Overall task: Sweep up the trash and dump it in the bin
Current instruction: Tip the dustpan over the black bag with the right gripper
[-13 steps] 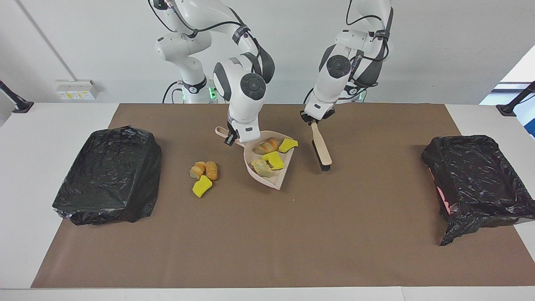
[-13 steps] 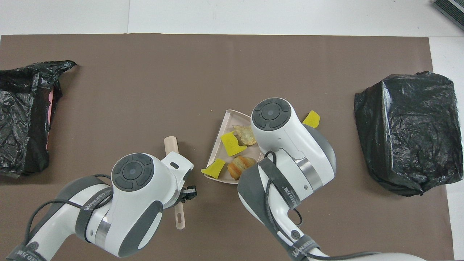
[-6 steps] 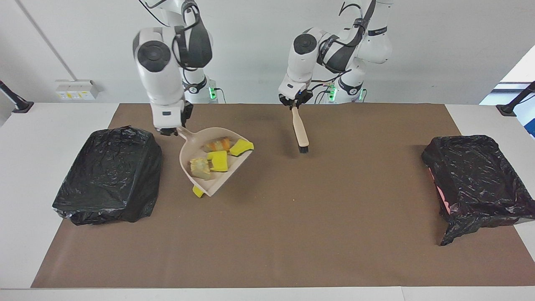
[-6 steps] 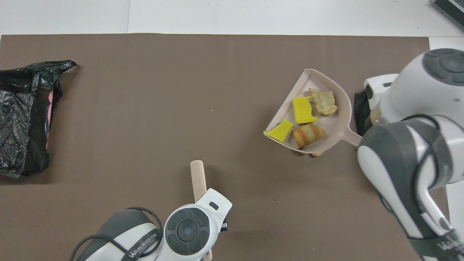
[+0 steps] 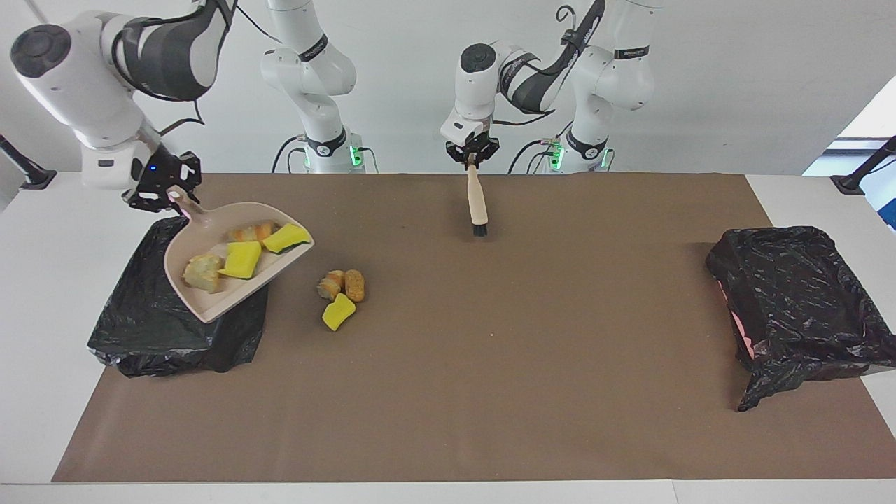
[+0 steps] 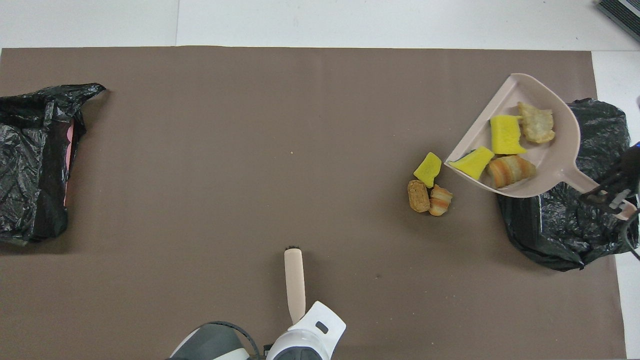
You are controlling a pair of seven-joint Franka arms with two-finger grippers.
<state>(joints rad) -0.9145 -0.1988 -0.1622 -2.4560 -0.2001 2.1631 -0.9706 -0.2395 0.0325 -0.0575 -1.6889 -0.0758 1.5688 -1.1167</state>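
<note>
Item 1 – right gripper (image 5: 170,197): fingers clamped on the handle of the dustpan (image 5: 210,294), holding it raised and roughly level over the black-lined bin (image 5: 140,336) at the right arm's end of the table. The pan's open edge points toward the table's middle and overhangs the bin's rim.

Item 2 – trash in the pan (image 5: 241,257): two yellow foam chunks and two bread-like pieces, one yellow chunk sitting right at the open lip.

Item 3 – trash on the mat (image 5: 341,294): one yellow chunk and two brown pieces, close together, beside the bin and not yet swept.

Item 4 – left gripper (image 5: 472,162): fingers shut on the handle of the brush (image 5: 478,203), which hangs bristles-down over the mat close to the robots; this arm is still drawing back toward the robots.

Item 5 – second black-lined bin (image 5: 798,301): at the left arm's end of the table, untouched.

Handling note, as a judgement: the step in hand is the dump. As the pan lies, tipping toward its open edge would likely spill onto the mat, not into the bin. Better to bring the lip fully over the bin's middle first, then roll the wrist slowly so the pieces slide off together. The lip chunk looks ready to drop early, so the pan should stay level until centred
</note>
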